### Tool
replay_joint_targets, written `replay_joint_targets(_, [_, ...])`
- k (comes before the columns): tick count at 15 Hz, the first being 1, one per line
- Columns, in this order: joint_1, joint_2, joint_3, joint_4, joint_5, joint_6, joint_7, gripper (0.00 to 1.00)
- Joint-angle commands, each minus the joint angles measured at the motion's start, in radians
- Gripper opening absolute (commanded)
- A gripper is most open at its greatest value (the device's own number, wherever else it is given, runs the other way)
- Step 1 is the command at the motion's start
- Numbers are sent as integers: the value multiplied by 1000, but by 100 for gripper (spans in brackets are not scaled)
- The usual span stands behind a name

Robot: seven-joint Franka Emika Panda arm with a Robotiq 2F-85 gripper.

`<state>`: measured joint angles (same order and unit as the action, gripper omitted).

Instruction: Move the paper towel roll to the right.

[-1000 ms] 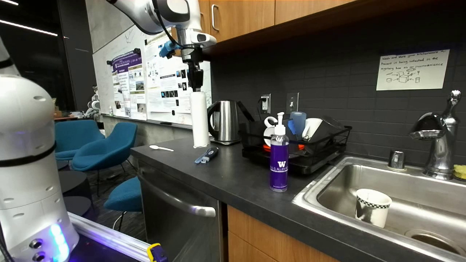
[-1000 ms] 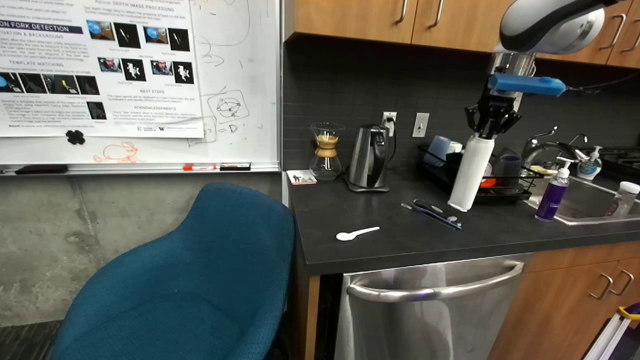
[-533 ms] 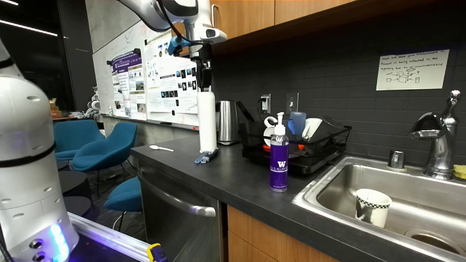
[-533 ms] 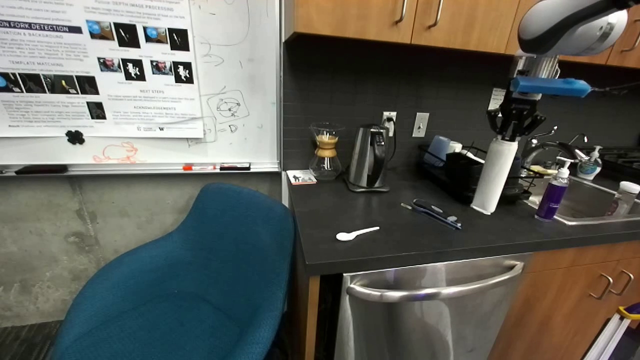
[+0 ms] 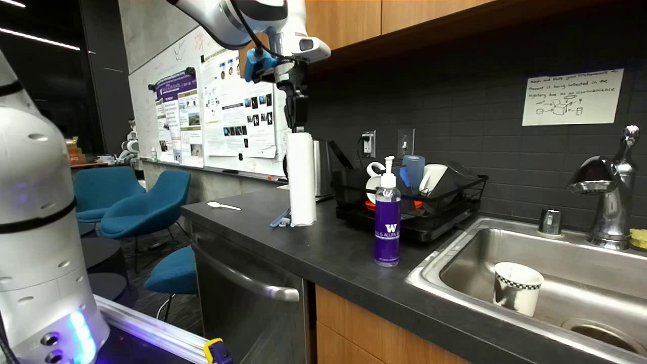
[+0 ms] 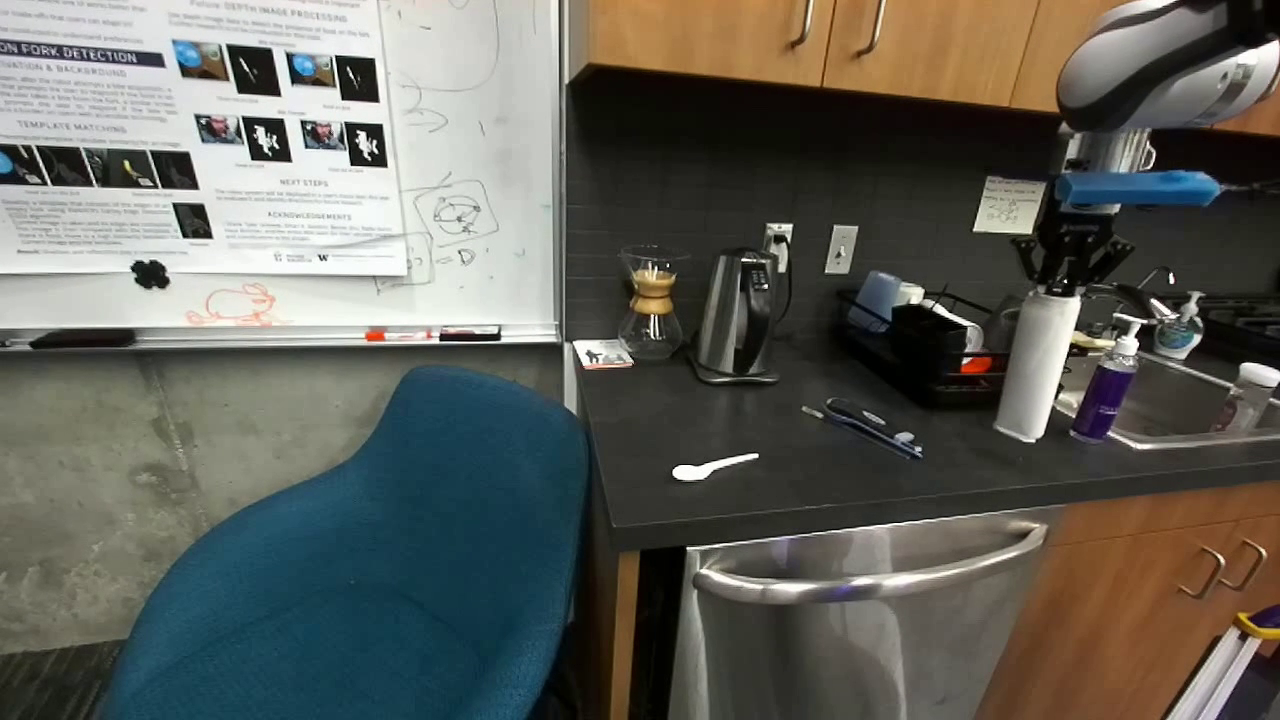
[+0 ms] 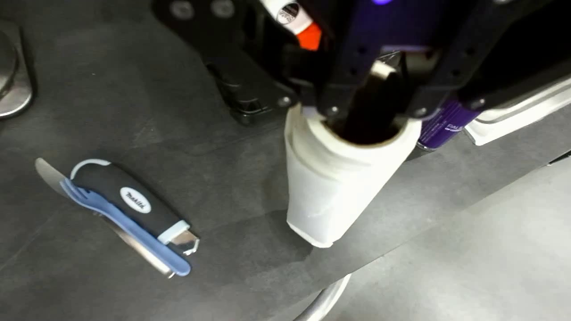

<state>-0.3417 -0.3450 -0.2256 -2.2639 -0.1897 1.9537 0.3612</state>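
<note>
Claw (image 6: pixel 1058 284) holds paper towel roll (image 6: pixel 1038 368) — counter edge (image 6: pixel 800 519) near, bottle (image 5: pixel 387 217) apart.

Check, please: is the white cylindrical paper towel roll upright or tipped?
Upright: the white cylindrical paper towel roll looks nearly vertical in an exterior view; its hollow end faces up.

paper towel roll (image 5: pixel 302 179): white | bottle (image 5: pixel 387 230): purple | cup (image 5: pixel 518 293): check-banded (black-white, seemingly)

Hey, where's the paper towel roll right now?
In an exterior view, the paper towel roll is toward the right, below the gripper, left of the purple bottle and in front of the dish rack.
</note>
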Motion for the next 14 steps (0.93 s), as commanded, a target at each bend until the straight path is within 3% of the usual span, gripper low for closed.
replay_joint_targets(1, [-21, 22, -22, 20, -32, -15, -31, 51])
replay_joint_targets(14, [-35, 145, -128, 128, 35, 39, -111, 51])
